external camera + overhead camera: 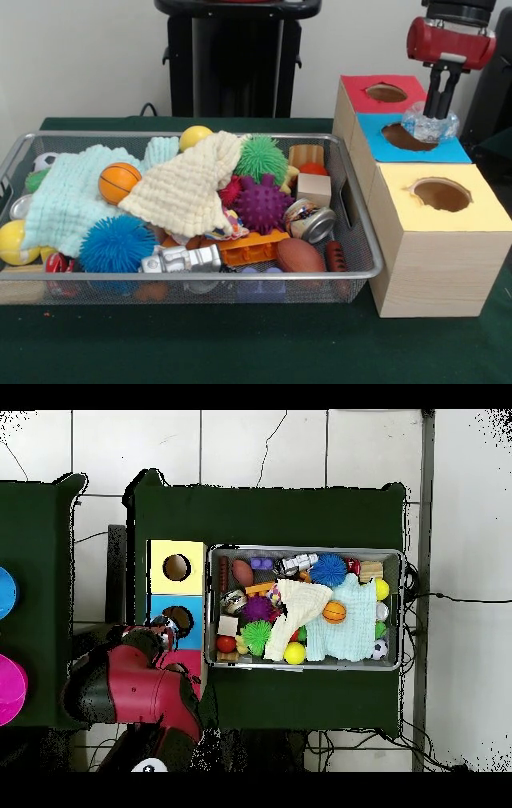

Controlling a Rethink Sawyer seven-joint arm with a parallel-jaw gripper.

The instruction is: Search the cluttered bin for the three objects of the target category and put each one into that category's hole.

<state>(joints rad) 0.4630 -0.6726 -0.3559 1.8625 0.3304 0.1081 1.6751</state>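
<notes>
right now i have the gripper [438, 112] over the blue-topped box, its dark fingers pinching a crumpled clear plastic thing [430, 126], a squashed bottle or wrapper as far as i can tell, which hangs at the far edge of the hole [409, 137] and partly over it. i judge that piece to be very light, thin and springy: it will give under the pads and can slip or pop sideways, so a firm pinch across a creased fold is the place to hold, not a smooth bulge. it won't break, but it may catch on the rim rather than drop clean. from the front i can see the grip, the plastic and the three box tops in a row beside the bin [362, 274], which is heaped with cloths, spiky balls, a small basketball [118, 182] and a tin. from overhead the red arm [140, 689] covers the gripper and only the lower corner of the blue top, so the held piece is partly visible there; what that view adds is the bin's full layout and how squarely the boxes sit against its short side.
</notes>
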